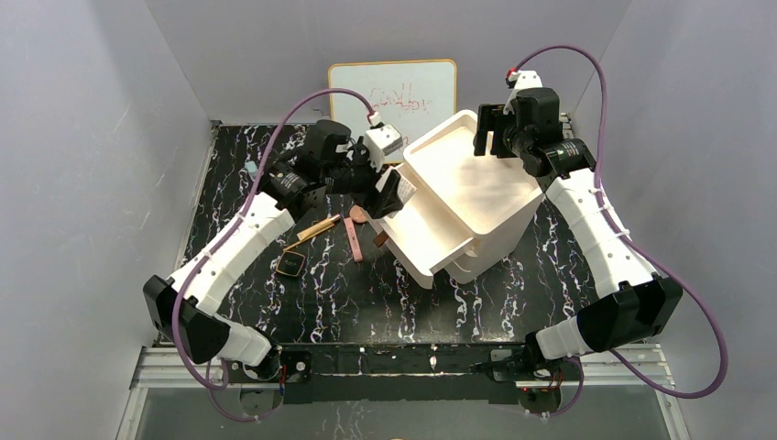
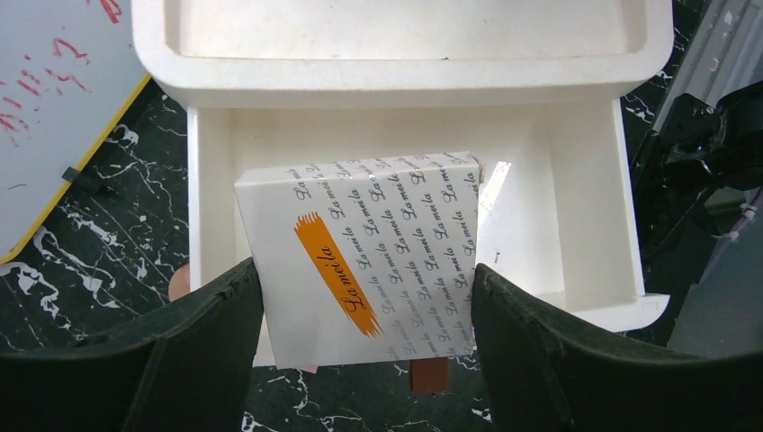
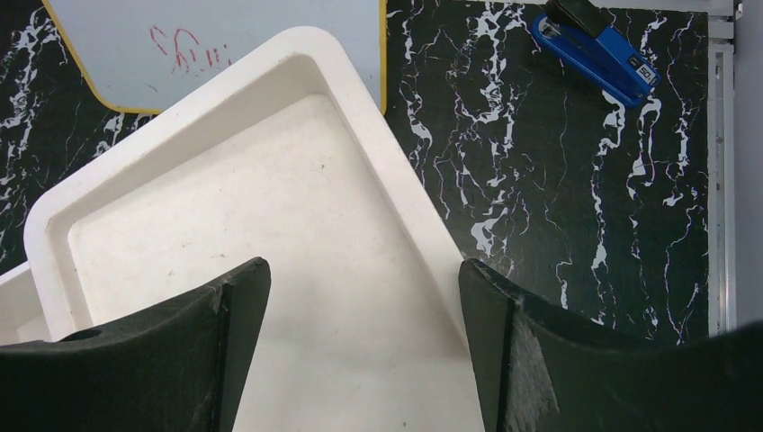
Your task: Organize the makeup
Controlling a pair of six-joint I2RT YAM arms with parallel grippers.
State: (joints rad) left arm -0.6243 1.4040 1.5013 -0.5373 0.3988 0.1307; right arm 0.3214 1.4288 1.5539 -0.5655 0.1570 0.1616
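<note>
My left gripper (image 2: 367,279) is shut on the white square palette (image 2: 378,252), printed with an orange stripe, and holds it tilted over the open top drawer (image 2: 585,198) of the white drawer box (image 1: 467,183). In the top view this gripper (image 1: 389,188) is at the box's left side. On the table left of the box lie a slim pink bar (image 1: 353,238), a gold-tan pencil (image 1: 316,229), a black square compact (image 1: 290,266) and a round brownish-pink compact (image 1: 359,214). My right gripper (image 3: 364,279) is open and empty above the box's top tray (image 3: 225,207).
A whiteboard (image 1: 394,87) with red scribbles leans on the back wall. A blue stapler (image 3: 594,45) lies on the black marble table right of the box. A brown drawer handle (image 2: 429,373) shows under the palette. Grey walls close in both sides.
</note>
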